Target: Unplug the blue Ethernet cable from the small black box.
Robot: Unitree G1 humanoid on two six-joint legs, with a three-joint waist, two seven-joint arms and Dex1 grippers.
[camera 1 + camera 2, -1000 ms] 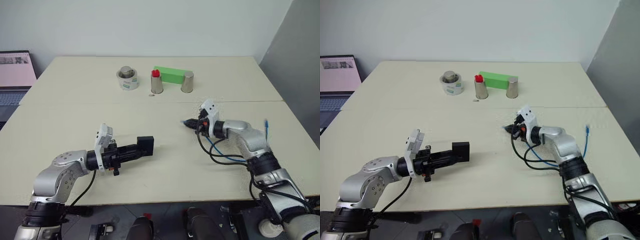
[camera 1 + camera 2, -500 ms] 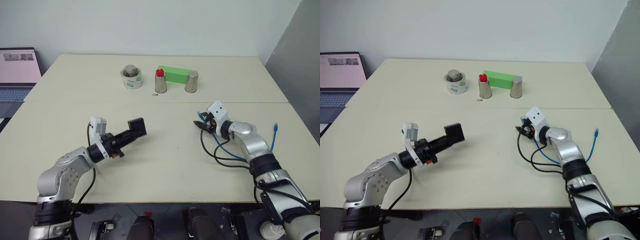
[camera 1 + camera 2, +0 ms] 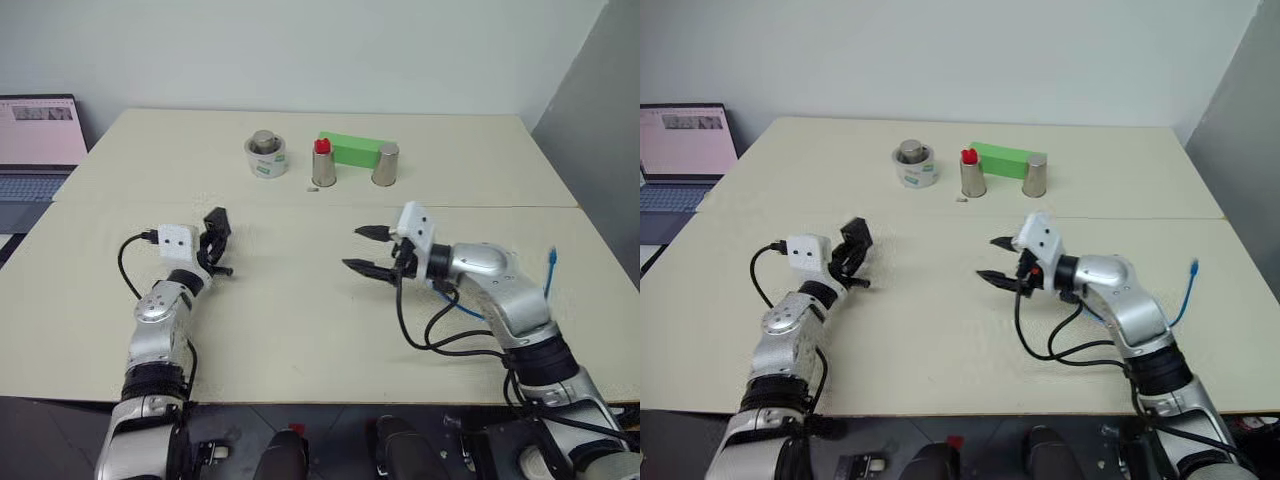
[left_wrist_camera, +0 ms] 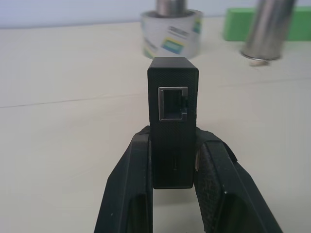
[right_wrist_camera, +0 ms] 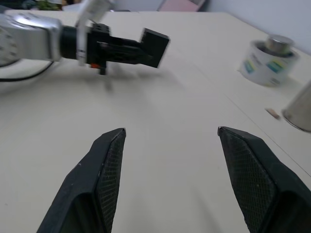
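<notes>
Black fingers of the left end effector [image 4: 172,194] pinch the small black box [image 4: 172,121] from both sides above the cream tabletop [image 3: 300,310], its port facing outward with nothing plugged in. Over on the right, the right end effector [image 3: 366,250] gapes wide and grips nothing. Behind that arm, the blue Ethernet cable [image 3: 548,268] trails near the tabletop's right edge.

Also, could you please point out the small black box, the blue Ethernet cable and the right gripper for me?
small black box [image 4: 173,121], left wrist view, on its face just below the port.
blue Ethernet cable [image 3: 549,270], left eye view, on the raised stretch near its free plug.
right gripper [image 3: 366,249], left eye view, midway between its open fingertips.
</notes>
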